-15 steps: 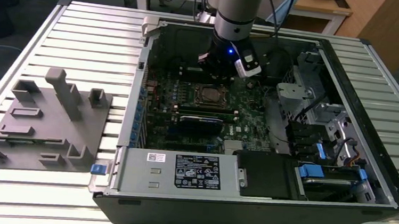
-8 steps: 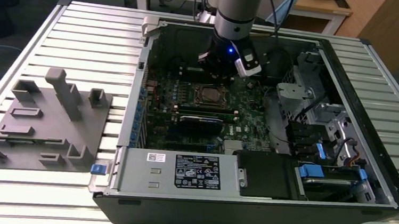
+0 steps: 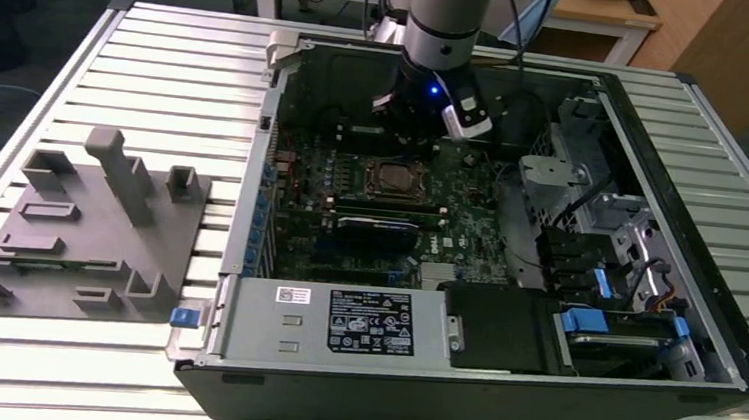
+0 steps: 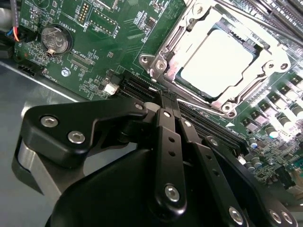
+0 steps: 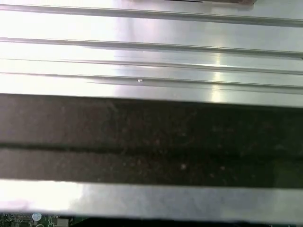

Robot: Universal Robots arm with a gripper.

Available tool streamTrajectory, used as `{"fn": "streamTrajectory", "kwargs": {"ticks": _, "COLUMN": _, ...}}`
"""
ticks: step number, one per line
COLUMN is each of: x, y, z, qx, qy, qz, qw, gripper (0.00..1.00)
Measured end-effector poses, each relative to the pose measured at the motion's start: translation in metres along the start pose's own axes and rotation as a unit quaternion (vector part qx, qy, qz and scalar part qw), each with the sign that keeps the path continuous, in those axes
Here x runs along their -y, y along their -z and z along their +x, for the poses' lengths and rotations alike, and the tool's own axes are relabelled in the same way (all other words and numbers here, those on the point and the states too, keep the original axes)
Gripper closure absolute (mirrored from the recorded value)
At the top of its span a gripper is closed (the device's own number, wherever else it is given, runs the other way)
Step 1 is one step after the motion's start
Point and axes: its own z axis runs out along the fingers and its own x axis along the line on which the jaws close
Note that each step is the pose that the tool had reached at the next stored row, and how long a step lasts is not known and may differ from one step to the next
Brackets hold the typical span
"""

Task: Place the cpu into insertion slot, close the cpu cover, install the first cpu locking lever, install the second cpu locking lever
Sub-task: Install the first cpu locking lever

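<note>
Pincer [image 4: 165, 100] closed, nothing gripped, tips just beside cpu cover [image 4: 273, 60]; cover lay flat over cpu [image 4: 215, 61].

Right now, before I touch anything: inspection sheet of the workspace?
Surface: slatted metal table, open PC case on it.
Job's things: cpu in the slot; cover down over it.
Clutter: grey fixture beside the case.
Gripper: gripper shut, nothing seen in it, over the board near the slot.
Cables: wires at the board's edge.
Surroundings: wooden desks behind.
</note>
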Motion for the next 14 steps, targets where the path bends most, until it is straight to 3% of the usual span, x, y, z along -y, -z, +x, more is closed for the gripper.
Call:
{"fn": "streamTrajectory", "kwargs": {"ticks": 6, "x": -0.0002, "y": 0.0003, "z": 0.0, "qx": 0.0002, "qy": -0.002, "qz": 0.0, "qw": 1.0, "gripper": 0.9}}
{"fn": "streamTrajectory", "kwargs": {"ticks": 14, "x": -0.0004, "y": 0.0003, "z": 0.0001, "qx": 0.0033, "qy": -0.027, "qz": 0.0008, "qw": 0.9996, "gripper": 0.9}}
